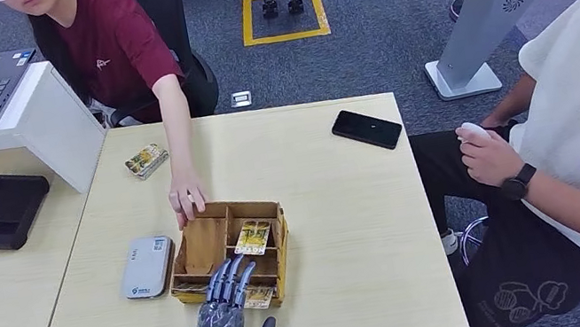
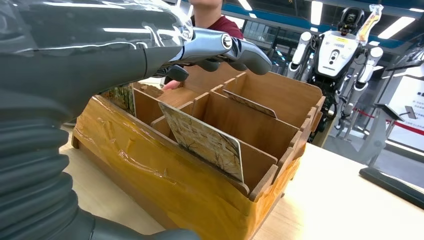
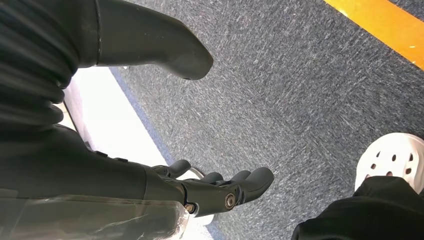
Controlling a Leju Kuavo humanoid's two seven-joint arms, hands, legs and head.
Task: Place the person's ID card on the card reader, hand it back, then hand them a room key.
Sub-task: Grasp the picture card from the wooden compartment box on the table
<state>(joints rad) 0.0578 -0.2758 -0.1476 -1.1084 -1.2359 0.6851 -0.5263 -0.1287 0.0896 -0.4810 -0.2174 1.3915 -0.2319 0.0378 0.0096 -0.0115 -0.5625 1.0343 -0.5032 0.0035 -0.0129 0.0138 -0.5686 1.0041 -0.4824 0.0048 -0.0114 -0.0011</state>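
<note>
Robot's left hand (image 1: 226,319) reaches over the near edge of a wooden divided box (image 1: 208,241) on a pale table (image 1: 353,233), fingers (image 1: 230,280) stretched out straight and a little apart, holding nothing; its fingertips lie above the box's front compartments. Patterned room key cards sit in the box: one (image 1: 253,237) in the back right compartment, another (image 1: 259,296) leaning in the front right slot just beside the fingers. Left of the box lies a small white card reader (image 1: 147,266). A seated person in a dark red shirt rests a hand (image 1: 186,201) on the box's far left corner. Farther back on the table lies a small card pack (image 1: 146,161), and to the right a black phone (image 1: 366,128). Hanging beside the table above grey carpet, the right hand (image 3: 220,187) is empty, fingers loosely extended.
</note>
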